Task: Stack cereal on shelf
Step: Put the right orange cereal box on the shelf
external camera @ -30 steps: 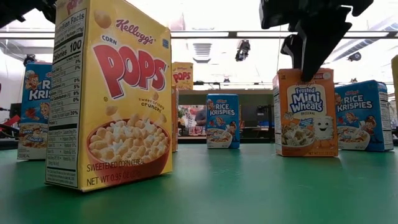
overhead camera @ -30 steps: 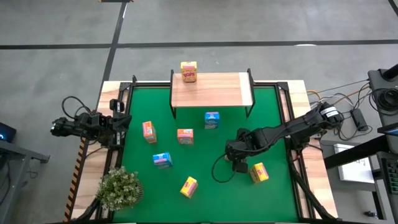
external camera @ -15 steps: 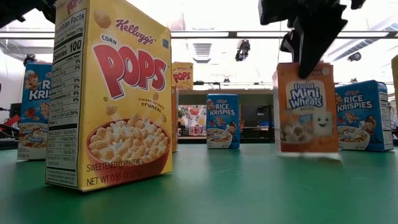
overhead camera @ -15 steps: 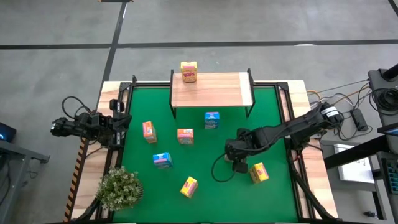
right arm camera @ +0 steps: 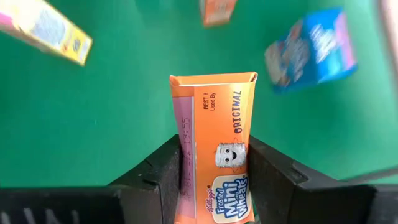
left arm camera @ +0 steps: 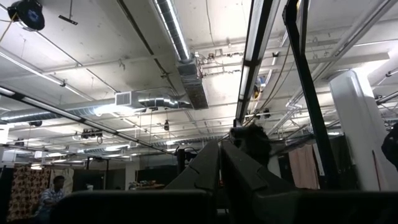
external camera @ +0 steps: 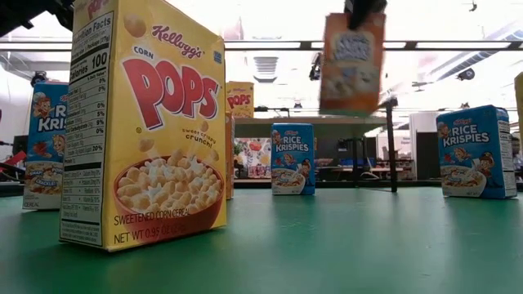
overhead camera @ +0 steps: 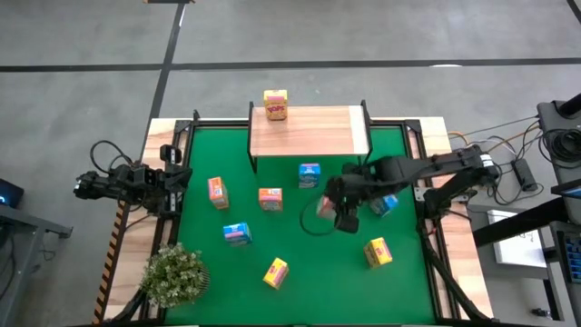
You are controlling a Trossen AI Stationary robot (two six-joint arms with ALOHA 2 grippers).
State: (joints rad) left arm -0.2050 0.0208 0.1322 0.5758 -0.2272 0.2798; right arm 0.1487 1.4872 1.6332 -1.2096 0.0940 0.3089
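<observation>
My right gripper (overhead camera: pixel 334 211) hangs over the green mat's (overhead camera: pixel 272 236) middle right, shut on an orange cereal box (external camera: pixel 351 61) held high above it. The light-wood shelf (overhead camera: pixel 309 130) stands at the far edge and bears one yellow cereal box (overhead camera: pixel 275 104) at its far left corner. Other cereal boxes stand on the mat: blue (overhead camera: pixel 309 174), orange (overhead camera: pixel 270 198), orange (overhead camera: pixel 217 192), blue (overhead camera: pixel 237 233), yellow (overhead camera: pixel 275 272), yellow (overhead camera: pixel 378 252), blue (overhead camera: pixel 385 203). My left gripper (left arm camera: pixel 219 155) rests shut at the table's left edge, pointing up. My right gripper pinches the orange box between its two fingers (right arm camera: pixel 163 174), on two opposite faces near the box's upper end (right arm camera: pixel 214 168). The fingers come from above, slanting down. The box hangs below them, slightly tilted, its lower end (external camera: pixel 347 104) clear of the mat.
A bushy potted plant (overhead camera: pixel 174 275) stands at the mat's near left corner. A big yellow box (external camera: pixel 143 122) fills the low view's left. Black frame rails (overhead camera: pixel 427 182) run along the table's sides. Bare mat lies between the boxes and the shelf.
My right gripper has risen from the mat with the orange box and gone toward the far edge and a little left, nearer the shelf. The box, standing on the mat a second ago, hangs lifted clear. A blue box that the arm had covered shows.
</observation>
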